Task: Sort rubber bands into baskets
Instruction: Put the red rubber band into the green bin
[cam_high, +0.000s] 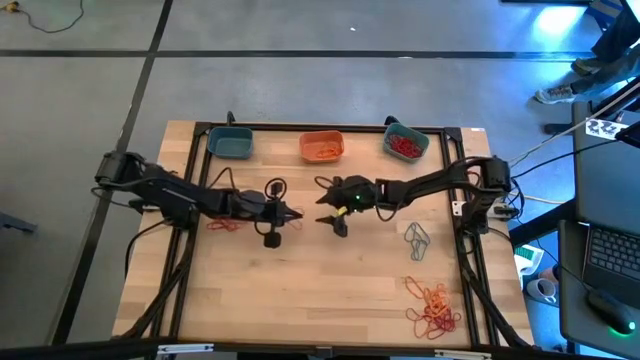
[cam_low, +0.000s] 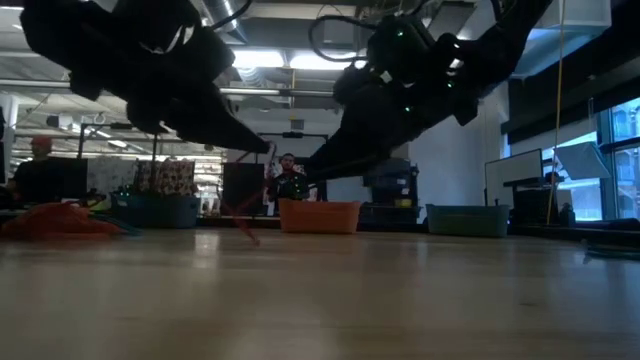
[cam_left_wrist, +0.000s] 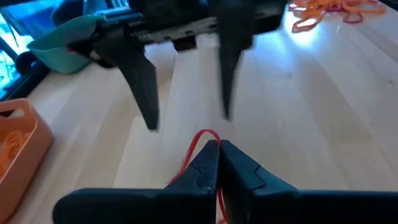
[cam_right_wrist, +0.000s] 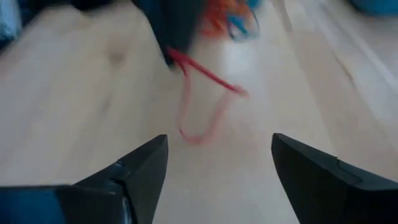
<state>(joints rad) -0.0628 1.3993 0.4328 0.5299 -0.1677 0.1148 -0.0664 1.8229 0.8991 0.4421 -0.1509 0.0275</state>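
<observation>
My left tool (cam_high: 292, 215) hangs above the middle of the tabletop (cam_high: 320, 290), its tips pressed together and pinching a red rubber band (cam_left_wrist: 200, 144) that dangles from them as a thin loop. Facing it from just beside, my right tool (cam_high: 328, 207) has its jaws spread wide, with nothing between them; its own camera looks straight at the hanging red loop. I judge this the handover step: the band is lifted and offered, not yet passed across. Behind the tools, along the far edge, stand the left teal basket (cam_high: 231, 143), which looks empty, the orange basket (cam_high: 321, 146) with orange bands in it, and the right teal basket (cam_high: 405, 141) with red ones. Next, I think, my right tool must close on the loop and carry it to that right basket. A grey band (cam_high: 416, 239) and an orange heap (cam_high: 435, 308) remain unsorted nearer the front right.
</observation>
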